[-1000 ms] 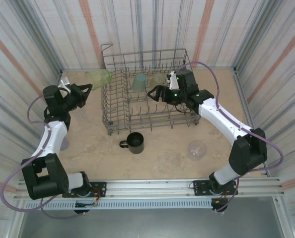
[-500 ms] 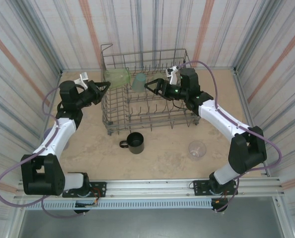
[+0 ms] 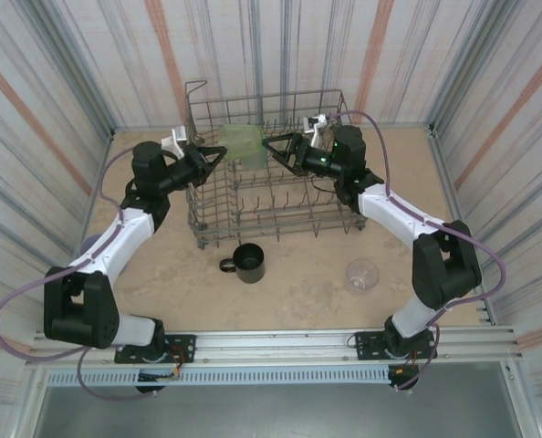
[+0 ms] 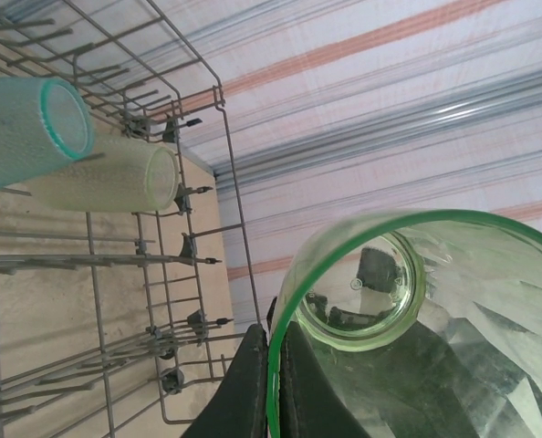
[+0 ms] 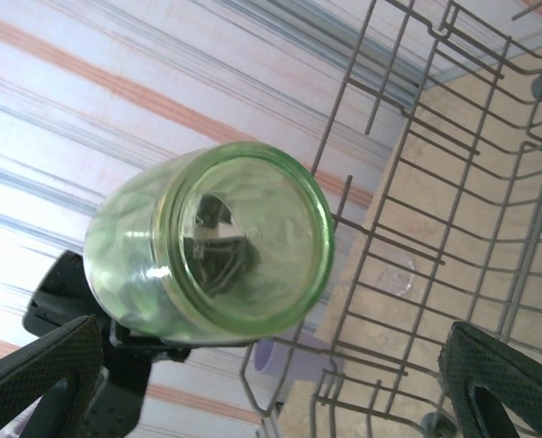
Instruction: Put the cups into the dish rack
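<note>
The left gripper (image 3: pixel 221 154) is clamped on the rim of a green tumbler (image 3: pixel 241 144), holding it on its side above the far left part of the dish rack (image 3: pixel 253 228). The right gripper (image 3: pixel 270 152), jaws spread wide and holding nothing, faces the tumbler's base over the rack. A black mug (image 3: pixel 248 263) and a clear tumbler (image 3: pixel 362 274) sit in front of the rack.

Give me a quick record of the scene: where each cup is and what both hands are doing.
left hand: shut on the rim of the green cup
green cup: held sideways over the far side of the rack
right hand: open, facing the green cup's base, not holding it
in the rack: teal cup and pale cup, side by side
on the table: black mug in front of the rack; clear cup to the mug's right
</note>
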`<move>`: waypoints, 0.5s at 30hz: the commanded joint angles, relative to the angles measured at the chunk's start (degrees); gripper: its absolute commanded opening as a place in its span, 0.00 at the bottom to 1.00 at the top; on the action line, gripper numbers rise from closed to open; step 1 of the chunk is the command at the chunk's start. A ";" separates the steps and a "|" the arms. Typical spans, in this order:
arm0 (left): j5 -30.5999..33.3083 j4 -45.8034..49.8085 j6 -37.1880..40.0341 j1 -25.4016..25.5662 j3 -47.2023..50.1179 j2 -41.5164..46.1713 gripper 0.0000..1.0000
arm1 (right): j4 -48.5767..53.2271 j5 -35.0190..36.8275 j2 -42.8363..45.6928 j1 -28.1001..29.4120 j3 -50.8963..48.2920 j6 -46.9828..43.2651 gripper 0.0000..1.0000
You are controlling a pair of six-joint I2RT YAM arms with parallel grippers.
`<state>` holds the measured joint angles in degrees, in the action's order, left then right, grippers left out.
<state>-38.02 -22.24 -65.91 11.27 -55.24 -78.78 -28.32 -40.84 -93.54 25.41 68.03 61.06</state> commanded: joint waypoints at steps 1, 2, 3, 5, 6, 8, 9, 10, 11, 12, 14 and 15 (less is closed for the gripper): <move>0.58 -4.64 -1.17 1.28 -2.48 -1.12 0.00 | -7.53 -1.44 -1.08 -0.07 -0.15 4.91 0.99; 0.58 -5.28 -1.76 1.67 -2.52 -1.51 0.00 | -8.54 -1.36 -1.29 -0.15 -0.26 5.45 0.99; 0.56 -6.01 -2.10 1.90 -2.51 -1.91 0.00 | -9.23 -1.30 -1.43 -0.12 -0.31 5.50 0.99; 0.24 -7.21 -3.05 2.37 -2.72 -2.79 0.00 | -10.90 -1.17 -1.90 -0.03 -0.20 8.45 0.99; 0.18 -7.99 -3.46 2.61 -2.85 -3.20 0.00 | -11.65 -1.09 -2.16 -0.01 -0.09 8.96 0.99; 0.12 -9.04 -4.15 3.14 -2.91 -3.74 0.00 | -13.53 -0.87 -2.92 0.04 0.13 10.61 0.99; 0.14 -9.26 -4.23 3.38 -3.03 -3.97 0.00 | -14.22 -0.82 -3.26 0.07 0.28 11.18 0.99; 0.21 -9.42 -4.23 3.66 -3.20 -4.16 0.00 | -14.84 -0.78 -3.67 0.07 0.43 11.90 0.99; 0.12 -9.43 -4.23 4.04 -3.51 -4.34 0.00 | -15.49 -0.81 -4.02 0.08 0.60 12.50 0.99; 0.14 -9.53 -4.23 4.27 -3.63 -4.51 0.00 | -16.01 -0.75 -4.33 0.08 0.68 12.95 0.99; 0.20 -9.75 -4.17 4.84 -3.95 -4.88 0.00 | -17.03 -0.64 -4.95 0.09 0.70 13.91 0.99; 0.36 -9.90 -4.22 5.15 -4.06 -5.13 0.00 | -17.62 -0.56 -5.32 0.04 0.70 14.47 0.99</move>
<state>-37.63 -28.08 -69.34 15.55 -56.93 -83.44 -41.76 -40.80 -97.76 25.43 68.01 72.44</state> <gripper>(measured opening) 0.065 0.988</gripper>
